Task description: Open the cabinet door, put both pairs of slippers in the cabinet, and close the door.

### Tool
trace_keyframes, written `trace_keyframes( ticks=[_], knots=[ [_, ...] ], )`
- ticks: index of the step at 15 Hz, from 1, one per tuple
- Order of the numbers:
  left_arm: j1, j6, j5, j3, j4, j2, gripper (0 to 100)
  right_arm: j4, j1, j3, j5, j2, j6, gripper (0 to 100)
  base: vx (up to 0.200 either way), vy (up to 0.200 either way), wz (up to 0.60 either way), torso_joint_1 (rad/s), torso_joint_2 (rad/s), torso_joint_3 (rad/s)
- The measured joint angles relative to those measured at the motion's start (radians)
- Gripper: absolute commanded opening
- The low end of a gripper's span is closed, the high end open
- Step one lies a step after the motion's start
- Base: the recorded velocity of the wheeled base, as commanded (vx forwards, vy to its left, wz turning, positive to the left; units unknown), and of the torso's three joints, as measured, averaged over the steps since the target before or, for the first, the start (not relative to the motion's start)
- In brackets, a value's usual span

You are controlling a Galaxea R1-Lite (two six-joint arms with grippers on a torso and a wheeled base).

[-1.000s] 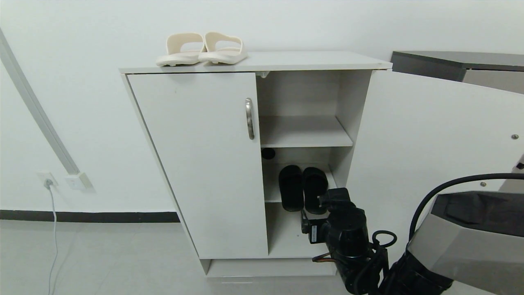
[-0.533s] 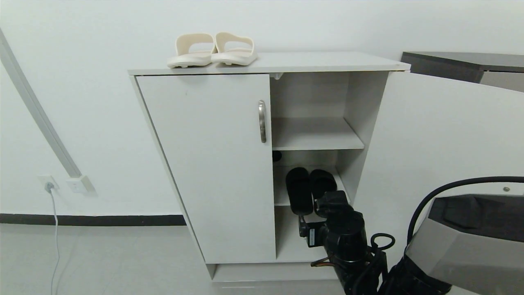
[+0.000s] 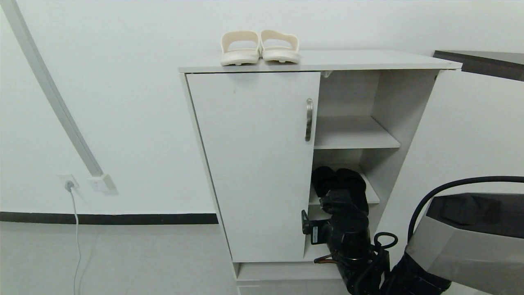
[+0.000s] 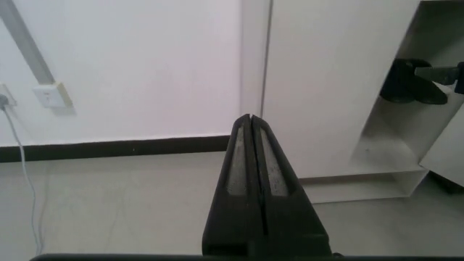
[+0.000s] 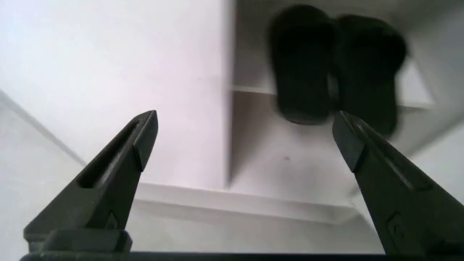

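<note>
A beige pair of slippers [image 3: 260,47] rests on top of the white cabinet [image 3: 254,164], near its left end. The cabinet's left door is closed and its right door [image 3: 470,131] stands wide open. A black pair of slippers [image 3: 339,180] lies side by side on the middle shelf, partly hidden behind my right arm. My right gripper [image 5: 246,123] is open and empty, just in front of the black slippers [image 5: 333,69]. My left gripper [image 4: 250,119] is shut on nothing, low over the floor left of the cabinet.
The upper shelf [image 3: 352,137] and the bottom compartment hold nothing. A metal handle [image 3: 308,119] sits on the closed door. A wall socket with a cable [image 3: 67,182] and a slanted conduit [image 3: 53,94] are at the left. Dark-topped furniture [image 3: 483,57] stands behind the open door.
The camera has moved, so the cabinet now sits further right in the picture. The right arm now overlaps the black slippers instead of standing beside them.
</note>
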Motion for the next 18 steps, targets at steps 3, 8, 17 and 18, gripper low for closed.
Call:
trace_keyframes(
  ticks=[3,8,17,18],
  knots=[
    [0.0,0.0,0.0,0.0,0.0,0.0,0,-0.02,-0.003,0.015,0.014,0.002,-0.013,100,0.0,0.2,0.0,0.002,0.0,0.007],
    [0.0,0.0,-0.001,0.0,0.0,0.0,0,-0.027,-0.003,0.027,0.036,0.002,-0.013,100,0.0,0.2,0.0,0.0,0.0,0.0],
    [0.0,0.0,0.0,0.0,-0.001,0.0,0,-0.049,-0.004,0.034,0.037,0.004,-0.027,100,0.0,0.0,0.0,0.0,0.0,0.0],
    [0.0,0.0,0.0,0.0,0.0,0.0,0,-0.05,-0.002,0.034,0.038,0.006,-0.029,100,0.0,0.0,0.0,0.0,0.0,0.0]
  ],
)
